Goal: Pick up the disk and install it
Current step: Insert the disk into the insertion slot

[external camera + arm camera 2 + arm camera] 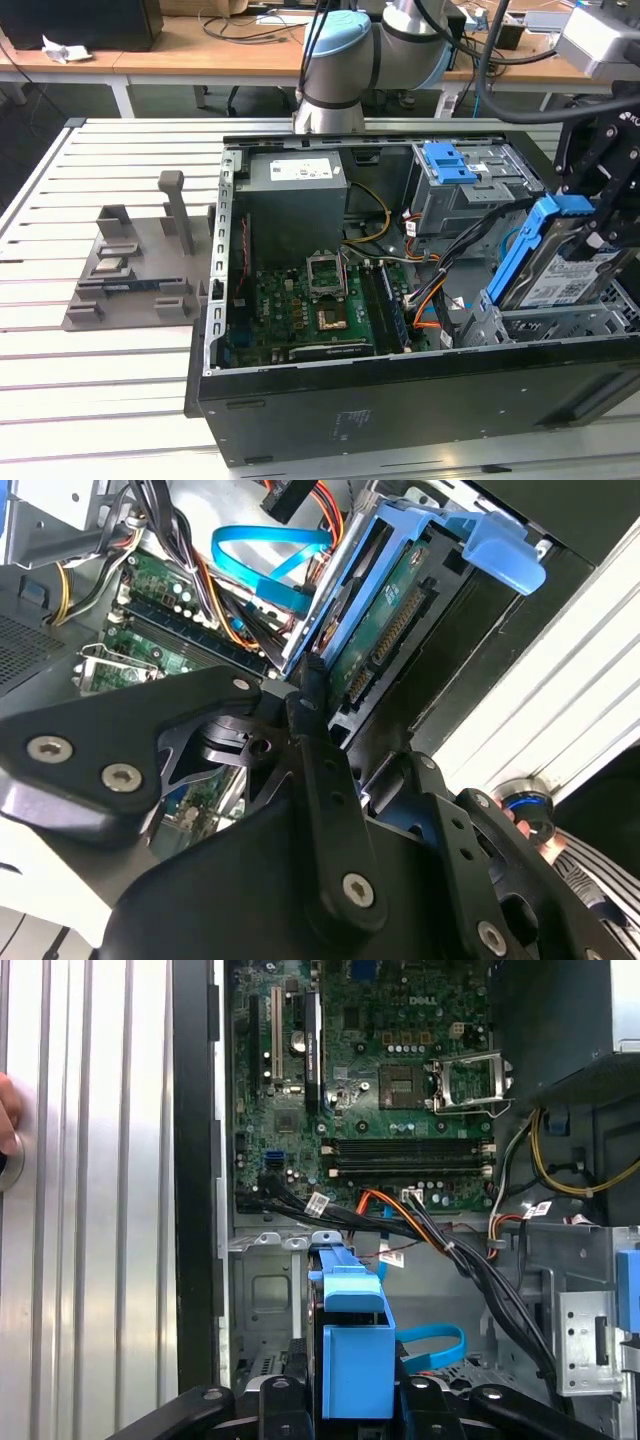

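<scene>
Black linkage arms of the end effector [352, 1398]: closest item in both wrist views, fingers closed against either side of the disk [350, 1305] and clamped on its flat faces.

Disk: silver drive with a blue-and-white label, held tilted in the exterior view. Its lower end is at the mouth of the grey drive cage [545, 325], at the exterior view's right end of the open computer case [400, 410]. Its raised end carries the blue handle. It looks not yet seated.

Cable bundle [480, 1260]: black and orange leads running from the motherboard [380, 1060] past the cage, just beside the disk.

Blue data cable [435, 1345]: looped inside the bay, near the disk's path.

Hazards, as judged:
- Rails entering off-angle could catch the cage lip and jam, since the disk sits tilted relative to the bay.
- The blue data cable or the bundle could be pinched or trapped under the disk, being so close to the opening.
- The grip rests on flat faces, so a jam could make the disk twist or slip between the fingers.
- A push against a misaligned rail could flex the connector edge seen in the second wrist view.
</scene>
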You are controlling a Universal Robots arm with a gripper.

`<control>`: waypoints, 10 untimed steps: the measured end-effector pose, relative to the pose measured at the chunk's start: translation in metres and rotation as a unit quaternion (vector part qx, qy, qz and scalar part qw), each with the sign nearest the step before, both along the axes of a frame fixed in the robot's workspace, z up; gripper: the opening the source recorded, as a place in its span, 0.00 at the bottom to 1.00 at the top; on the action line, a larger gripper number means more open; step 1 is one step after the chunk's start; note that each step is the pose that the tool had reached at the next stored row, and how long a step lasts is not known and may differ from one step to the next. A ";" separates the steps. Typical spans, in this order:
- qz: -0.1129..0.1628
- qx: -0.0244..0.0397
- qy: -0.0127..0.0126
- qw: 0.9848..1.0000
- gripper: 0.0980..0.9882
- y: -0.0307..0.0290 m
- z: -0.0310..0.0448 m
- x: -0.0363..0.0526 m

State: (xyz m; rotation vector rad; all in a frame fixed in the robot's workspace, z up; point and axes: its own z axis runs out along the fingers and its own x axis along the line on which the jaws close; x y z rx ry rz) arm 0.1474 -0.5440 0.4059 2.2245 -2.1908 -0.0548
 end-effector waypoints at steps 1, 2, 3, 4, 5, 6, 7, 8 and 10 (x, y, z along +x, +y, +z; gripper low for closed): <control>0.000 0.000 0.000 1.000 0.30 0.0000 -0.0017 0.0000; 0.000 0.000 0.000 1.000 0.30 0.0000 -0.0026 0.0000; 0.000 0.000 0.000 1.000 0.30 0.0000 -0.0038 0.0000; 0.000 0.000 0.000 1.000 0.30 0.0000 -0.0052 0.0000; 0.000 0.000 0.000 1.000 0.30 0.0000 -0.0060 0.0000; 0.000 0.000 0.000 1.000 0.30 0.0000 -0.0070 0.0000; 0.000 0.000 0.000 1.000 0.30 0.0000 -0.0079 0.0000; 0.000 0.000 0.000 1.000 0.30 0.0000 -0.0088 0.0000; 0.000 0.000 0.000 1.000 0.30 0.0000 -0.0103 0.0000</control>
